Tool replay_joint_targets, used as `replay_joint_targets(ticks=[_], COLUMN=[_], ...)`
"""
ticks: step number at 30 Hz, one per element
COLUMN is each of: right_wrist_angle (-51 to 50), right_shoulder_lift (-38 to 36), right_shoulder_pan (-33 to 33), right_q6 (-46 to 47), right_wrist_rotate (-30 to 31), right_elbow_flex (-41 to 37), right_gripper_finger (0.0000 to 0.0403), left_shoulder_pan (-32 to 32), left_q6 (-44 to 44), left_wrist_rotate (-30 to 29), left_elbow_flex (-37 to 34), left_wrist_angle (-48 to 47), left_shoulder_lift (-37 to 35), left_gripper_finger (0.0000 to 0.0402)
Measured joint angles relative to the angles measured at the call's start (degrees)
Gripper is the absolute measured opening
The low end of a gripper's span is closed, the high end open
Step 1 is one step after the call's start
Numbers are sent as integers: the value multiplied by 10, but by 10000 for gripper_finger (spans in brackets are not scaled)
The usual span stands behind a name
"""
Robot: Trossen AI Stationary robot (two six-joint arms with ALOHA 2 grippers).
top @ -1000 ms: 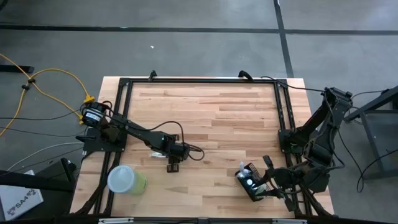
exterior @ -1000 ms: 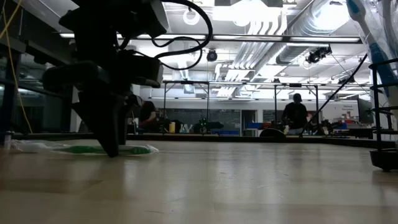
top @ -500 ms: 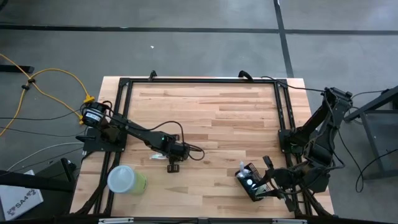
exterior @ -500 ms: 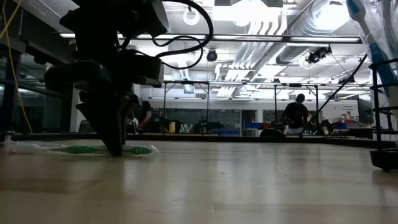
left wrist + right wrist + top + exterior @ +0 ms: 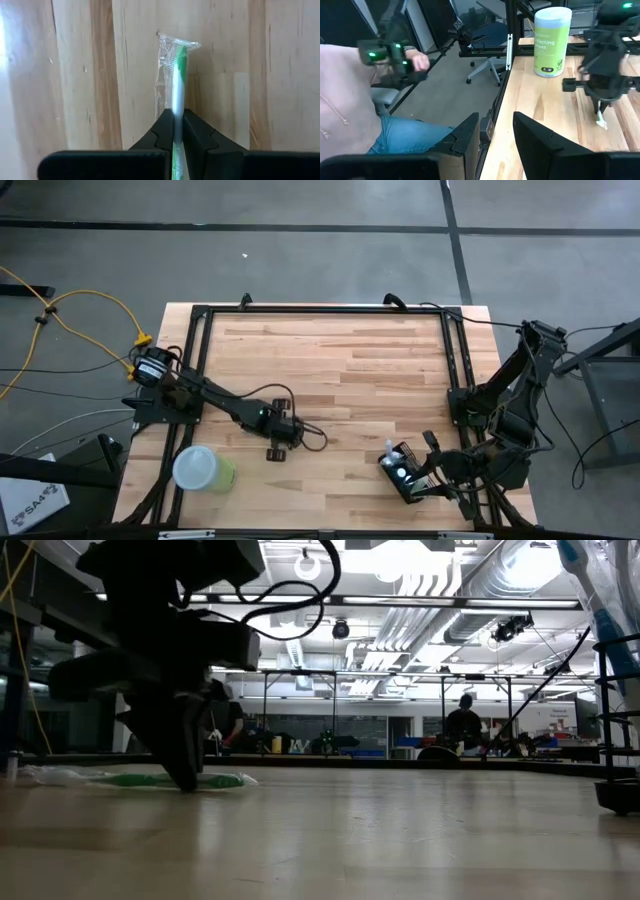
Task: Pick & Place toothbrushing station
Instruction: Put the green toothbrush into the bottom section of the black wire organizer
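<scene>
While the left gripper stands low over the middle of the wooden table, its two dark fingers are pressed together on a green toothbrush sealed in a clear wrapper. Seen from the left wrist, the wrapped brush lies flat on the boards and runs straight out from between the fingertips, its crimped end pointing away from the gripper. From table height the same gripper shows as a dark mass reaching down to the surface, with the green wrapped brush lying along the wood on either side of it.

Near the table's front right corner, the black wire-mesh holder box sits tilted, with whitish items inside that are too small to name. Whether the right gripper touches the box cannot be told. In the right wrist view its own fingers stand apart with nothing between them, reaching past the table edge.

A lime-green container with a whitish lid stands at the front left corner, well apart from both grippers. Beyond the table edge, the right wrist view shows a person in a light top and jeans, with one hand raised by dark equipment.
</scene>
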Motion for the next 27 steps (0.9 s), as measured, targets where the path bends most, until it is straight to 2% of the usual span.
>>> replay_joint_targets(ticks=[3, 10, 14, 17, 21, 27], right_wrist_angle=[0, 1, 1, 5, 11, 58], right_shoulder_lift=[0, 0, 0, 0, 0, 0], right_shoulder_pan=[0, -4, -22, -38, -65, -112], right_q6=[0, 0, 12, 13, 14, 16], right_wrist_rotate=[14, 34, 34, 25, 3, -78], right_elbow_flex=[0, 0, 0, 0, 0, 0], right_gripper_finger=[111, 111, 111, 111, 111, 111], left_shoulder_pan=[-26, -103, -135, -154, -177, -200], left_q6=[30, 167, 267, 370, 543, 717], left_wrist_rotate=[-39, -167, -258, -302, -310, -294], left_elbow_flex=[27, 112, 155, 164, 164, 165], left_wrist_angle=[2, 7, 16, 70, 142, 203], left_shoulder_lift=[0, -3, -3, -3, 0, 11], left_gripper_finger=[10, 10, 10, 10, 10, 10])
